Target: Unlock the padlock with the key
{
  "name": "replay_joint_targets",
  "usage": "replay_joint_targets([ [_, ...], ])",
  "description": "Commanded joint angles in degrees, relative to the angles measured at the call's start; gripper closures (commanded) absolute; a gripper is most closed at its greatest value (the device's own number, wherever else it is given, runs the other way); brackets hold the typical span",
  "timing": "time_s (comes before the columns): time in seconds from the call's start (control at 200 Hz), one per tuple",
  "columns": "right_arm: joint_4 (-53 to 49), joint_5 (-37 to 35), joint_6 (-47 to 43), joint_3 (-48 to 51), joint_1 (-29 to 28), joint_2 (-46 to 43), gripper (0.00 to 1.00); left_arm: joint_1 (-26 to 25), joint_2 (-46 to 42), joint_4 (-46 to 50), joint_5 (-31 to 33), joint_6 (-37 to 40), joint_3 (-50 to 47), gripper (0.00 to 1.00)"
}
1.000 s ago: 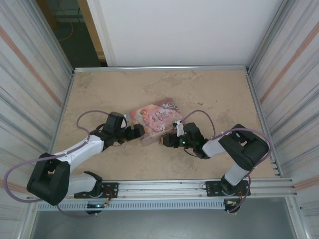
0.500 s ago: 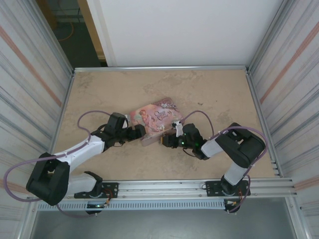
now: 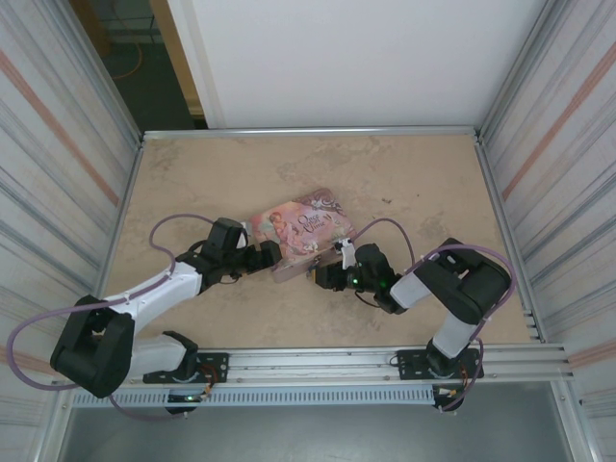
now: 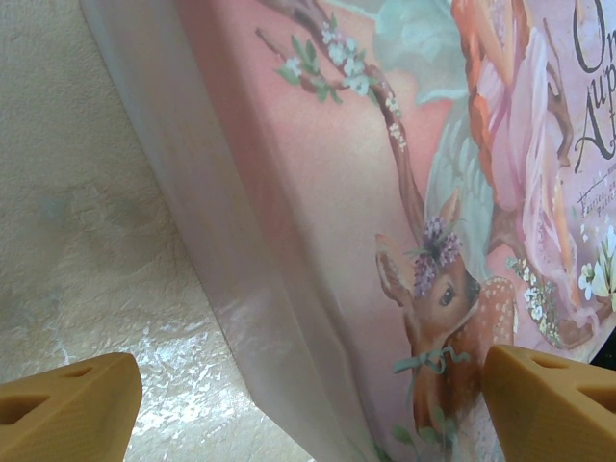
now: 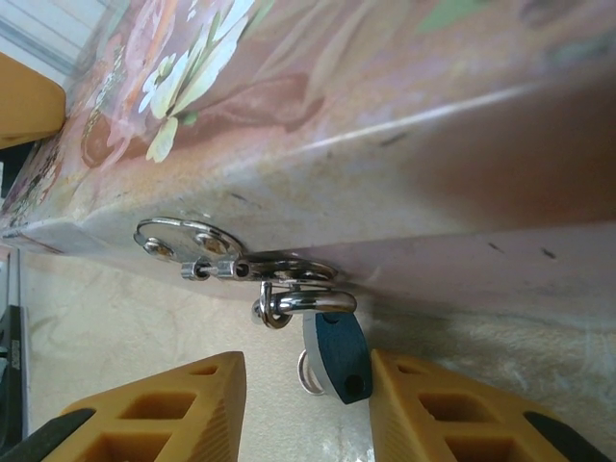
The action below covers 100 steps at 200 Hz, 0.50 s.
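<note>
A pink tin (image 3: 300, 231) is seen lying flat near the middle of the tabletop (image 3: 404, 183), with one arm at either side of it. The left hand (image 3: 272, 254) is placed at the tin's near left corner. In the left wrist view its tan fingers (image 4: 67, 409) are spread wide, one over the bare tabletop and the other over the illustrated lid, so that the tin's edge runs between them and nothing is gripped. The right hand (image 5: 308, 404) is set low against the tin's near right side. The padlock (image 5: 334, 354), small and dark teal, is found there, hung by its silver shackle (image 5: 303, 300) from a metal hasp (image 5: 207, 252) fixed to the tin's side wall. Whether its body rests on the tabletop cannot be told. It is framed between the right hand's two fingers, which are held apart. It lies just beside the finger (image 5: 433, 404) on the right of that view, perhaps touching it, while a clear gap is left on the other side, so no grip is closed on it. A pale metal ring (image 5: 306, 371) is seen at the padlock's lower edge; whether it belongs to a key cannot be told
</note>
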<state>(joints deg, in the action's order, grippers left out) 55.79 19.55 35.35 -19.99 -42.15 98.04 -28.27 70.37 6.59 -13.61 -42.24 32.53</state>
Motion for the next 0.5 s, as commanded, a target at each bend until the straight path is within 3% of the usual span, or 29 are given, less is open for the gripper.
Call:
replay_joint_targets([
  [0.0,-4.6,-0.3,0.8,-0.1,-0.4,2.4,0.67,-0.9,0.1,3.9,0.9,0.5,-0.6,0.09],
  [0.371,-4.3,-1.0,2.5,0.4,0.2,1.3,0.94,-0.9,0.5,4.0,0.7,0.5,-0.6,0.09],
  [0.496,-3.5,-1.0,4.3,0.9,0.8,0.1,0.98,-0.9,0.1,4.2,0.7,0.5,-1.0,0.09],
])
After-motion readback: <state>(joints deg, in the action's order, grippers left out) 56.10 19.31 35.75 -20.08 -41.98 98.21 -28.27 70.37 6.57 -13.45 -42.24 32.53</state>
